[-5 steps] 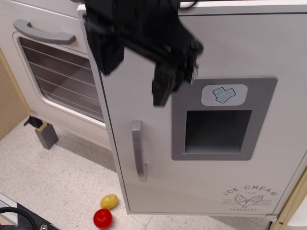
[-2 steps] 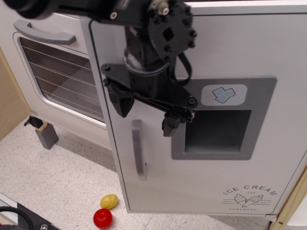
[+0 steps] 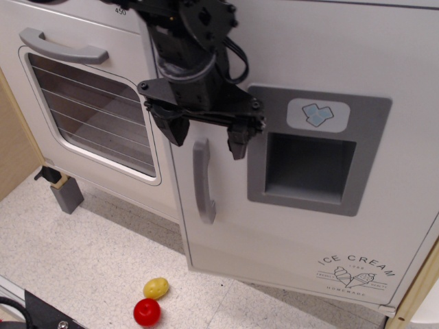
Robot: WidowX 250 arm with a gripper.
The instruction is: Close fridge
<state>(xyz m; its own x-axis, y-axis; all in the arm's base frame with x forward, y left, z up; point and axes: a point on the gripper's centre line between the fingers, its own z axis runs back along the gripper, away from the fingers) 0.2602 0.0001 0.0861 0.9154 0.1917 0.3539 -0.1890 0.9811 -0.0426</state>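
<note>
Fridge [image 3: 302, 233] fills the right and centre of view, white door with grey handle [image 3: 202, 181], grey dispenser panel [image 3: 315, 157] and "ICE CREAM" print [image 3: 357, 271] low at the right. Door looks nearly home but not flush: its left edge stands a little proud beside the oven door [image 3: 89, 113]. Whether it is latched I cannot tell.

My gripper [image 3: 206, 133] hangs spread, holding nothing, fingers straddling the top of the handle. Contact between the fingers and the door face is unclear from this one view.

Risks, as I judge them:
- Pushing off-centre near the handle could let a finger [image 3: 238, 142] slip into the dispenser recess or hook the handle, and drag the door back out as I pull away.
- Pushing too hard on a light toy cabinet may shove the whole unit instead of seating the door.
- Door may rebound if it has no catch.

Hidden or unclear: my arm covers the door's upper left corner; hinge side and right edge are cut off by the frame; fridge interior not visible. Small things on the floor: a yellow ball [image 3: 156, 288] and a red ball [image 3: 147, 312], touching or nearly so, clear of the door's sweep.
</note>
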